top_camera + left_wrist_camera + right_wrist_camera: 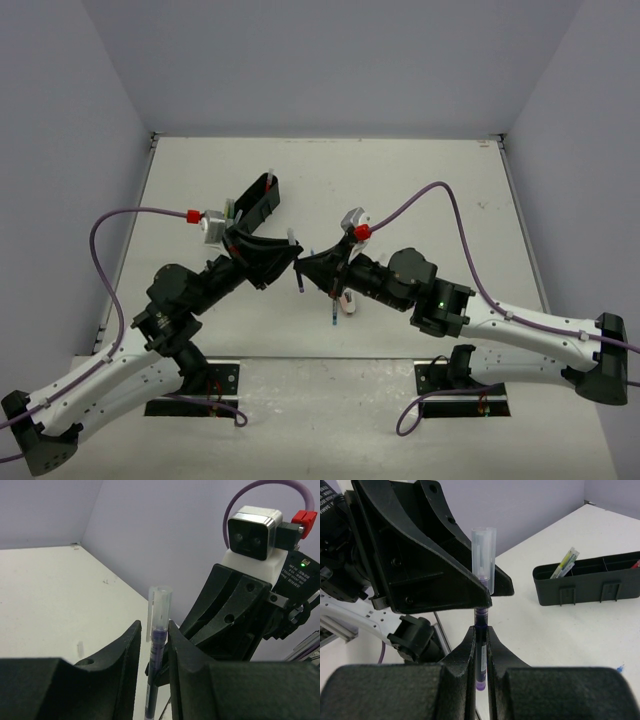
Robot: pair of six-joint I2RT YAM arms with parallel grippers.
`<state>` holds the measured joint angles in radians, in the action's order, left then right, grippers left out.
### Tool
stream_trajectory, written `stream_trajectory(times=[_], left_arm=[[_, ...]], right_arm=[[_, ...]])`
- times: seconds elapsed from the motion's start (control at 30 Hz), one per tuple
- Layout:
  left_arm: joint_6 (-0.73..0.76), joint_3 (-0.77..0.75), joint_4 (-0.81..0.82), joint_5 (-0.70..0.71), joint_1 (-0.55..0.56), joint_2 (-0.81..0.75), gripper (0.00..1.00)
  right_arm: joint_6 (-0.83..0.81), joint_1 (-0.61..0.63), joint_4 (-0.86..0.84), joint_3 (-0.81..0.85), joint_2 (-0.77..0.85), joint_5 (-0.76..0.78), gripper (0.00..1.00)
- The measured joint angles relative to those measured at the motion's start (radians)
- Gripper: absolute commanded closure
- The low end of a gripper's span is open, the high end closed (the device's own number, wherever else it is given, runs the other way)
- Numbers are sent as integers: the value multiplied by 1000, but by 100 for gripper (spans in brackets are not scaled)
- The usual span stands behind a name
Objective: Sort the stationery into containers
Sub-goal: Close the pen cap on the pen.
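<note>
A dark purple pen with a clear cap (297, 268) stands upright between both grippers over the middle of the table. My right gripper (481, 631) is shut on its lower barrel (481, 652). My left gripper (155, 630) straddles the pen (158, 645) just below the cap; the pen rests against one finger and a gap shows on the other side. The two grippers meet tip to tip in the top view, left (293, 257) and right (308, 260). The black organiser tray (262, 203) lies behind the left gripper and shows in the right wrist view (585, 585) with yellow pens (565, 564) in it.
A blue pen (331, 316) and a pinkish-white stapler lie on the table under the right arm. A blue tip (619, 668) lies on the table in the right wrist view. Purple cables arc over both arms. Walls close the table's far, left and right sides.
</note>
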<state>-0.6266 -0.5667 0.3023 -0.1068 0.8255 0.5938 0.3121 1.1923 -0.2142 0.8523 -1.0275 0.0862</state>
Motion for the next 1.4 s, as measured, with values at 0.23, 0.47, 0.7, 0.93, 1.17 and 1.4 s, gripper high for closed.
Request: stream_trajectory(times=[0.23,0.47,0.7,0.93,1.17,1.4], left_arm=[[9,0,-26,-17,1,2,98],[21,0,-28,-34,1,-11,100],[37,0,-24,-87,0,-27,100],[49,-12,-17,-121,1,-37,100],[63,-30,-19,-125,1,-34,49],[89,-102,-75,-95,1,2,9]], right_arm=[[-3,0,-3,0,0,0,100],[-3,1,-8,2,0,-4,92],[-11,1,-11,26,-29,-48,69],[-7,1,-13,32,-76,-106,84],[-2,0,-29,36,-82,-157,100],[-6,1,-25,36,-75,-157,100]])
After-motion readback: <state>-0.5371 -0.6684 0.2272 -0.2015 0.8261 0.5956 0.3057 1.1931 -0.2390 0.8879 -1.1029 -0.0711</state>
